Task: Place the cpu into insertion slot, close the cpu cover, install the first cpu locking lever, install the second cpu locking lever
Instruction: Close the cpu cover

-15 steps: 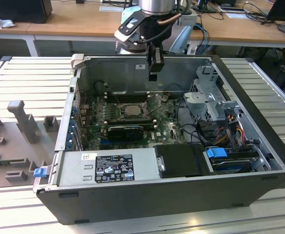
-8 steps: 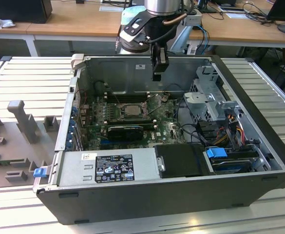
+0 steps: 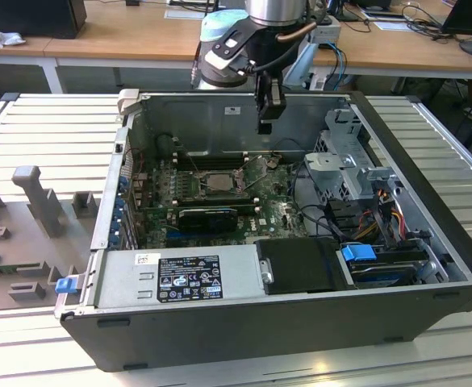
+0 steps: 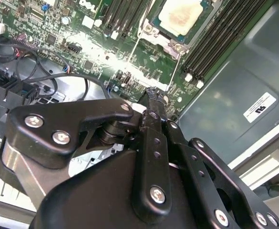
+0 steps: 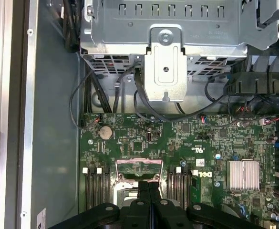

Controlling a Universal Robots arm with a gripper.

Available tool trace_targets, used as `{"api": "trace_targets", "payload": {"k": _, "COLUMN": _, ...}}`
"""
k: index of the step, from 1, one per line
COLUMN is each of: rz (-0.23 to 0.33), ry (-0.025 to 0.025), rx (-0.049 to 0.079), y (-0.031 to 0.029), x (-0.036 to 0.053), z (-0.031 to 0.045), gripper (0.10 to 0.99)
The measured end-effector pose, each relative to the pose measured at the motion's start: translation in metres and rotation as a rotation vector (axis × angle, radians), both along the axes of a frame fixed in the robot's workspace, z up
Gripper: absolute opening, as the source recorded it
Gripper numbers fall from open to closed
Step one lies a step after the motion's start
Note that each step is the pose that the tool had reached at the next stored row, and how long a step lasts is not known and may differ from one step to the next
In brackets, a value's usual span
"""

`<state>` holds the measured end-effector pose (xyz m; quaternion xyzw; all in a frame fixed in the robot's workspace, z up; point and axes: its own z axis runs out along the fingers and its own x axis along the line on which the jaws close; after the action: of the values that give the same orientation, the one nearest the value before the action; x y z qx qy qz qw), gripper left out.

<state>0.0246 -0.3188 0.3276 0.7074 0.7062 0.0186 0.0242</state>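
While the end effector (image 3: 265,126) hangs high inside the open computer case (image 3: 244,322), about level with its upper rim, I read its fingers (image 5: 143,193) as clenched on nothing. In both wrist views they meet flat along one seam with no part between them.

The insertion slot (image 3: 217,182) lies below it on the motherboard (image 3: 282,216). It is offset toward the exterior view's left and toward the near edge of the table (image 3: 58,129). I judge the gap to be mostly downward, with a small sideways shift.

In the second wrist view the cpu (image 4: 180,16) sits in the slot, its pale, stained top facing up. The cpu cover (image 4: 170,42) looks laid flat around it, though I can't be sure it is fully down.

Two thin wire rods flank the socket, and both look unlatched to me. The nearer lever (image 4: 174,71), on the side toward the bare grey case panel, has its long axis aimed almost straight at the fingertips. It seems to end just beside them, but that is only along the camera's line of sight. The other lever (image 4: 132,50) runs parallel on the opposite side.
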Motion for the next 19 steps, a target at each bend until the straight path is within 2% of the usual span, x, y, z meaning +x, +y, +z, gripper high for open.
{"api": "trace_targets", "payload": {"k": 3, "rz": 0.0, "ry": 0.0, "rx": 0.0, "y": 0.0, "x": 0.0044, "z": -0.0017, "gripper": 0.106}}
{"api": "trace_targets", "payload": {"k": 6, "rz": 0.0, "ry": 0.0001, "rx": 0.0, "y": 0.0, "x": 0.0053, "z": -0.01, "gripper": 0.106}}
{"api": "trace_targets", "payload": {"k": 10, "rz": 0.001, "ry": 0.0, "rx": 0.0, "y": 0.0, "x": 0.0059, "z": -0.0248, "gripper": 0.106}}
{"api": "trace_targets", "payload": {"k": 17, "rz": 0.003, "ry": 0.0001, "rx": -0.001, "y": -0.0006, "x": 0.0062, "z": -0.0391, "gripper": 0.106}}
{"api": "trace_targets", "payload": {"k": 19, "rz": 0.003, "ry": 0.0001, "rx": -0.001, "y": -0.0006, "x": 0.0063, "z": -0.0402, "gripper": 0.106}}
